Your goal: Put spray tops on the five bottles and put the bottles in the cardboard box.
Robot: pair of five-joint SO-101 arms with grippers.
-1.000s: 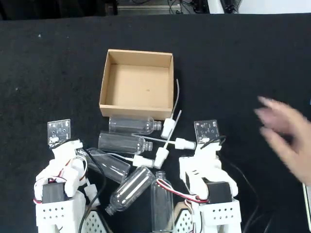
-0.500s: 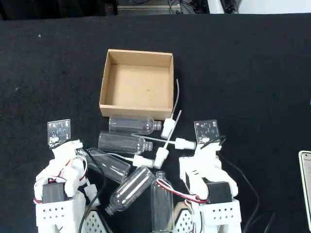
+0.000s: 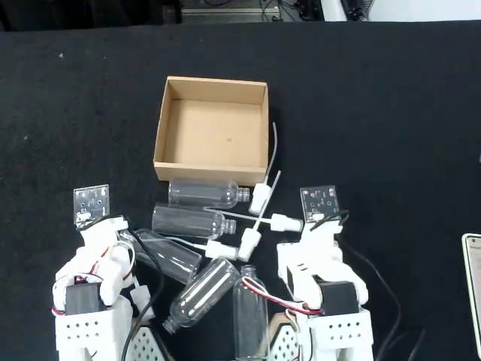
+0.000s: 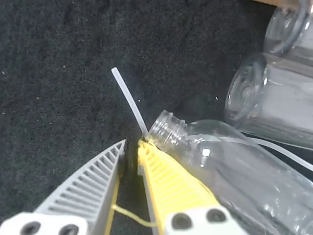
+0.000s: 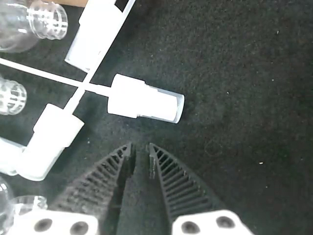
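Black cloth (image 3: 376,113) covers my table; between the box (image 3: 210,171) and the arms, bottles (image 3: 201,194) and spray tops (image 3: 259,198) lie tangled. My left claw (image 4: 131,146), closed and empty, rests against a bottle (image 4: 220,156); my right claw (image 5: 140,149) is closed, empty.

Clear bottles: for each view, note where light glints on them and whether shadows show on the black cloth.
High view: pale streaks run along the bottles; no shadows readable on the black cloth. Left wrist view: small bright spots on the shoulder of the nearest bottle. Right wrist view: glints on the threads of a bottle neck.
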